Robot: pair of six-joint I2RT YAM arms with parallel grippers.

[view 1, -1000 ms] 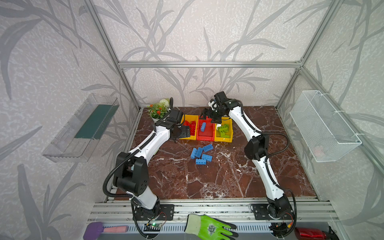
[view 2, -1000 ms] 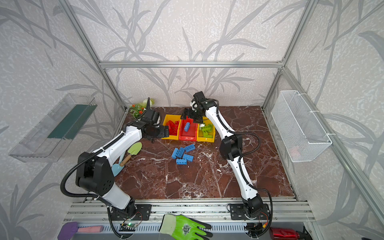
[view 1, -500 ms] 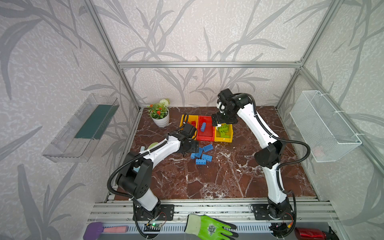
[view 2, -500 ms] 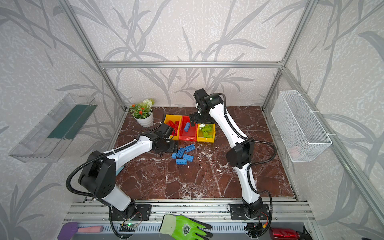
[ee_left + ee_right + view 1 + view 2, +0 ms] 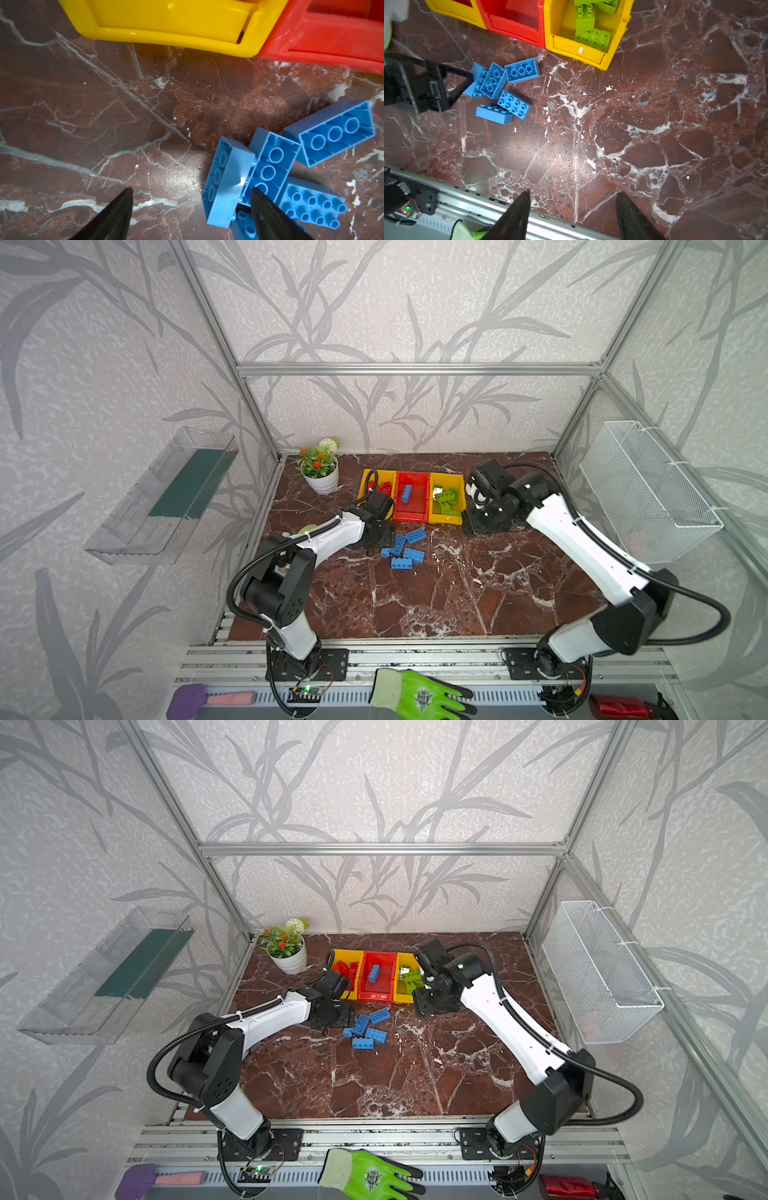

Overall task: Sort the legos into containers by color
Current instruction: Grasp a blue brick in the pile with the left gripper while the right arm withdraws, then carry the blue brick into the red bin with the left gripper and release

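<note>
Left hand (image 5: pixel 191 189): we saw it spread beside the blue studded plastic bricks (image 5: pixel 493 81) on the red-brown marble worktop (image 5: pixel 612 124).
Right hand (image 5: pixel 573 192): spread, gripping nothing.

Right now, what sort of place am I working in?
Most likely a lab robot booth dressed as a room: an aluminium frame holds leaf-pattern wallpaper panels round a marble-look table, and the left arm and right arm are bolted to a metal rail at its front.
</note>
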